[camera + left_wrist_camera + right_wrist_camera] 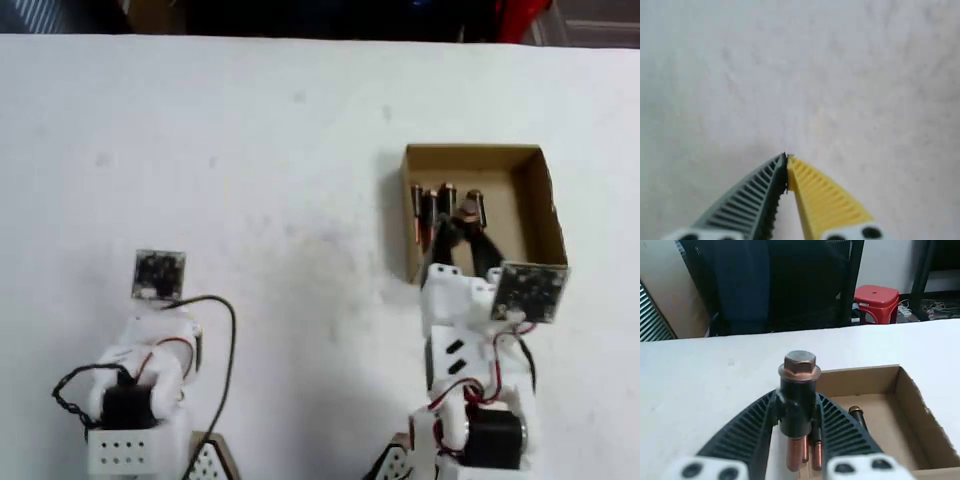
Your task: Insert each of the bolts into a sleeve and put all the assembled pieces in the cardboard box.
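Observation:
My right gripper (pixel 796 407) is shut on an assembled bolt and sleeve (pixel 798 390): a copper bolt with a hex head standing upright through a black sleeve. It hangs over the near left part of the cardboard box (pixel 530 190), where the gripper (pixel 466 238) shows from above. Several assembled pieces (pixel 440 205) lie side by side on the box floor, and one more of them (pixel 856 415) shows beside the fingers. My left gripper (pixel 786 159) is shut with nothing in it, its grey and yellow tips meeting just above the bare white table (pixel 800 75); its arm (pixel 145 340) sits at the near left.
The cardboard box (pixel 900 390) has upright walls around the gripper. The white table (pixel 250 150) stretches wide to the left and behind the box. A red stool (pixel 876 297) and a dark chair stand beyond the table's far edge.

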